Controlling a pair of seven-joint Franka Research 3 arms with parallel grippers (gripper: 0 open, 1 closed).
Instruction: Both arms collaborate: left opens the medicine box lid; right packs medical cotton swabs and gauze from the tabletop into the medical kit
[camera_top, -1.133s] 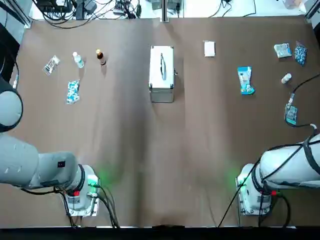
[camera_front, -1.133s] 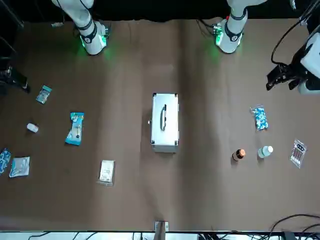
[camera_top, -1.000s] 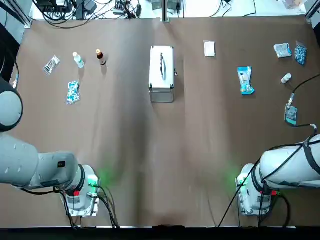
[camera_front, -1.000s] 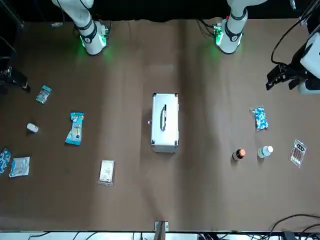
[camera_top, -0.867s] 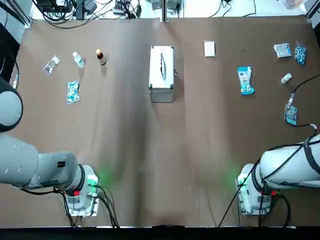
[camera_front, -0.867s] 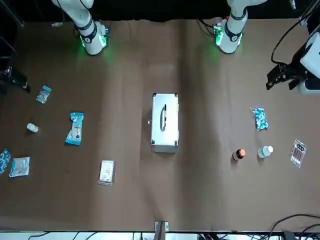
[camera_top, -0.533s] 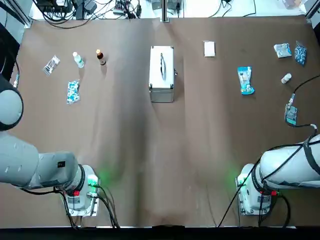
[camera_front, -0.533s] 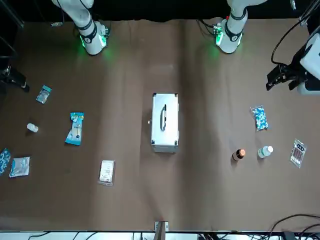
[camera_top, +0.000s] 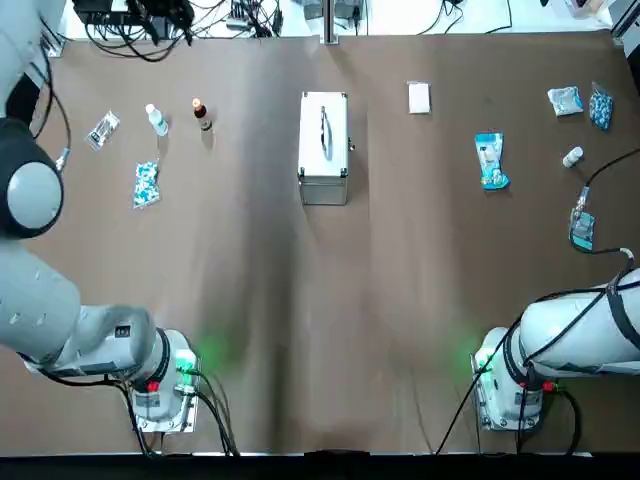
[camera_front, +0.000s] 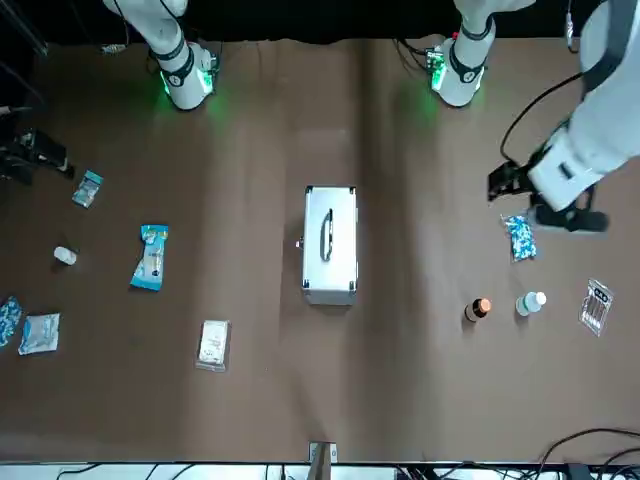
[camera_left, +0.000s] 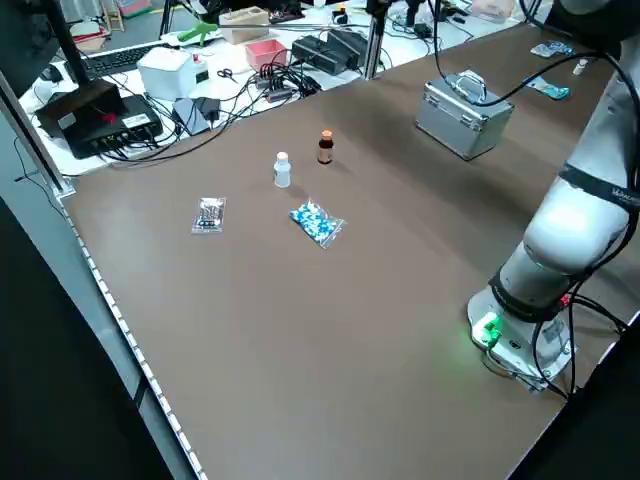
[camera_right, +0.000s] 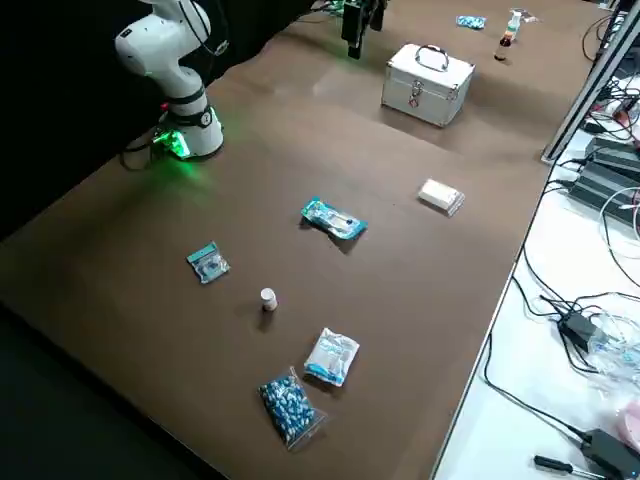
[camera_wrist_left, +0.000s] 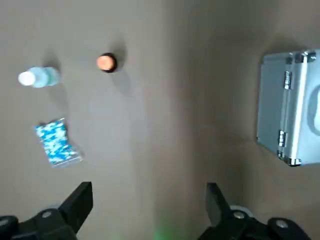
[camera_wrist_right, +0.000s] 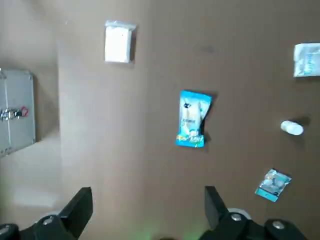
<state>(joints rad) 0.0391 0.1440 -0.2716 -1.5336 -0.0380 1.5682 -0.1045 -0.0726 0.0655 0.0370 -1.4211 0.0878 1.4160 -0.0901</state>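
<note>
Small silver metal medicine box (camera_top: 323, 150), lid (camera_top: 323, 128) closed, handle (camera_front: 327, 235) on top. Left gripper (camera_wrist_left: 150, 186) released, nothing between fingers, above table (camera_top: 400, 300) well left of box. Right gripper (camera_wrist_right: 149, 189) also released, nothing held, well right of box. Flat white square gauze packet (camera_top: 419, 98) lies right of box; oblong teal-blue and white plastic swab packet (camera_top: 491, 161) farther right of it. Left of box: orange-capped brown bottle (camera_top: 202, 114), white-capped pale blue bottle (camera_top: 156, 120), clear plastic packet (camera_top: 103, 130), blue-speckled white packet (camera_top: 146, 184). Far right of box: small white bottle (camera_top: 573, 157), small teal clear packet (camera_right: 208, 263).
</note>
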